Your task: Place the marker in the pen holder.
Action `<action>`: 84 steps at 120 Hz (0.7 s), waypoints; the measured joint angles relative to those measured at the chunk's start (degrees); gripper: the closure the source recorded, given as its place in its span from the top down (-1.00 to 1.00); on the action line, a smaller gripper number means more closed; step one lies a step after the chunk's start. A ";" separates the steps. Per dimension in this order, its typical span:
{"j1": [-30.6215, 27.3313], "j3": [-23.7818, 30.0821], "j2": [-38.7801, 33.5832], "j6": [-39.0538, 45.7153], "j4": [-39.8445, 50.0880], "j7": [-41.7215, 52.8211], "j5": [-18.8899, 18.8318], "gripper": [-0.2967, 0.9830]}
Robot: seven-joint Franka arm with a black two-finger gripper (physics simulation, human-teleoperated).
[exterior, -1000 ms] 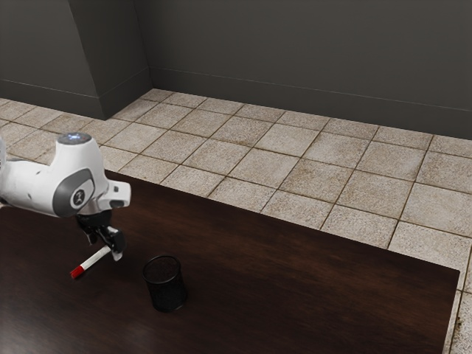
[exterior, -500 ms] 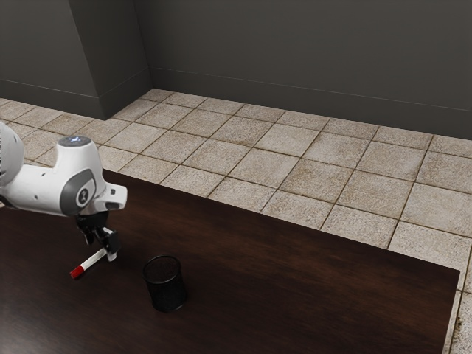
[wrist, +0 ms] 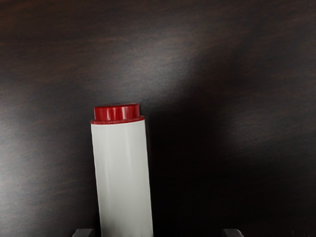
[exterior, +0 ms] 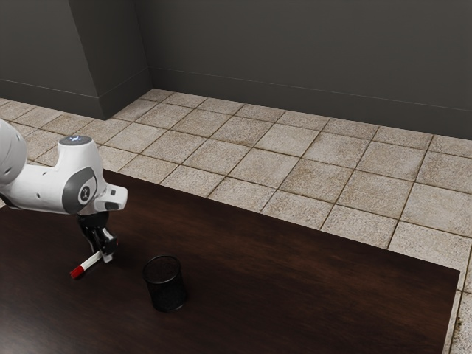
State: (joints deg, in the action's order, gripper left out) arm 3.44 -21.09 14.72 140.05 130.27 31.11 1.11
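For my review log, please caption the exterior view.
The tool at the white barrel of a red-ended marker, a black pen holder upright nearby on a dark table.

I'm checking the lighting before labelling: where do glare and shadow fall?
Wrist view: pale glare on the table beyond the marker, deep shadow beside it. Exterior view: faint sheen at the view's lower left, and the pen holder is dark against dark table.

Open tabletop [exterior: 310, 265] runs between the hand [exterior: 108, 251] and the holder [exterior: 167, 289], and on past it to the exterior view's right. The upright holder is the obstacle on that side, its mouth open upward. The marker [exterior: 90, 261] takes up part of the room between the hand's parted fingertips, leaving a wider gap on one side.
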 joint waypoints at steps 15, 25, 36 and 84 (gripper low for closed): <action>0.00 -0.05 0.00 -0.11 0.02 0.60 0.03 -0.30; 0.00 -0.09 0.00 -0.15 0.00 0.92 0.04 -0.40; 0.01 -0.11 0.00 -0.13 0.02 1.20 0.01 -0.49; 0.14 2.29 -7.93 4.65 1.37 0.80 -1.45 -0.64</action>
State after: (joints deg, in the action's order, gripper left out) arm 3.58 -18.80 6.79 144.71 131.64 31.91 -0.35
